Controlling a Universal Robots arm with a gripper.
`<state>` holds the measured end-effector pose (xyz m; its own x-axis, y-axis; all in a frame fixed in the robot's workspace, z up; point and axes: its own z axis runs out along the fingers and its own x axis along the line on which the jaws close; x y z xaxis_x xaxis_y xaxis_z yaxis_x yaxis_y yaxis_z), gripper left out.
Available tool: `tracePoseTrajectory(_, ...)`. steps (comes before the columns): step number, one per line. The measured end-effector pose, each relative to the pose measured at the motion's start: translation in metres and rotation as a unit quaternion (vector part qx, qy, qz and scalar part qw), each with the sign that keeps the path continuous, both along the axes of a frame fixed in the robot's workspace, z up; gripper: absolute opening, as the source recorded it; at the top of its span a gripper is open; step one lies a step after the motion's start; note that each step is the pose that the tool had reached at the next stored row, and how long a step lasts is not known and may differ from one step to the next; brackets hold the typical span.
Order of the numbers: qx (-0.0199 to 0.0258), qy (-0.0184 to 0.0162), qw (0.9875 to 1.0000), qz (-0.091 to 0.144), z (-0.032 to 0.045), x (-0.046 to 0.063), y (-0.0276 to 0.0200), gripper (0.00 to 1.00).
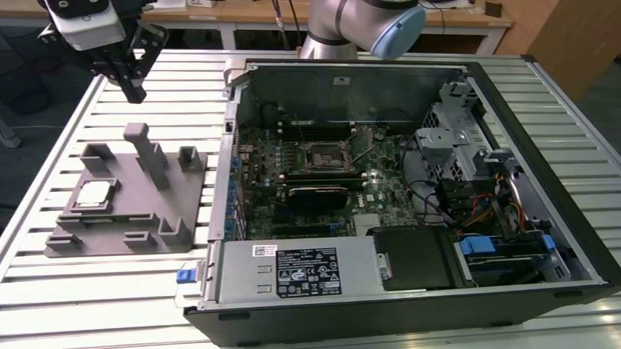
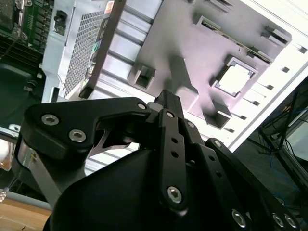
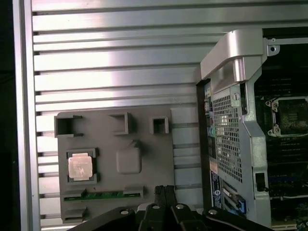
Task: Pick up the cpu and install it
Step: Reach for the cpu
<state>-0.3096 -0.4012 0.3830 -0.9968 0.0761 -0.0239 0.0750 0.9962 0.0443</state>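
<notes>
The cpu [image 1: 94,193], a small square chip with a pale metal top, lies in a recess of the grey tray [image 1: 131,240] on the exterior view's left. Both wrist views show it seated there as well, cpu [image 3: 80,167] and cpu [image 2: 237,78]. My gripper [image 1: 134,93] hangs high above the tray, well apart from the chip. Its black fingers [image 3: 165,191] are pressed together with nothing between them. The motherboard's empty socket [image 1: 323,155] sits inside the open computer case [image 1: 524,94].
The tray has one tall upright post [image 1: 145,149] standing between my gripper and the chip. The case's metal side wall [image 3: 231,96] rises next to the tray. The slatted metal table [image 1: 87,291] extends around both. A power supply [image 1: 291,273] fills the case's near end.
</notes>
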Motion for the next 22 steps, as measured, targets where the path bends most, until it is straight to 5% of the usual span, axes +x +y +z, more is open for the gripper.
tracePoseTrajectory(22,0.0,0.0005,1.0,0.0,-0.0027,-0.029,0.0,0.11)
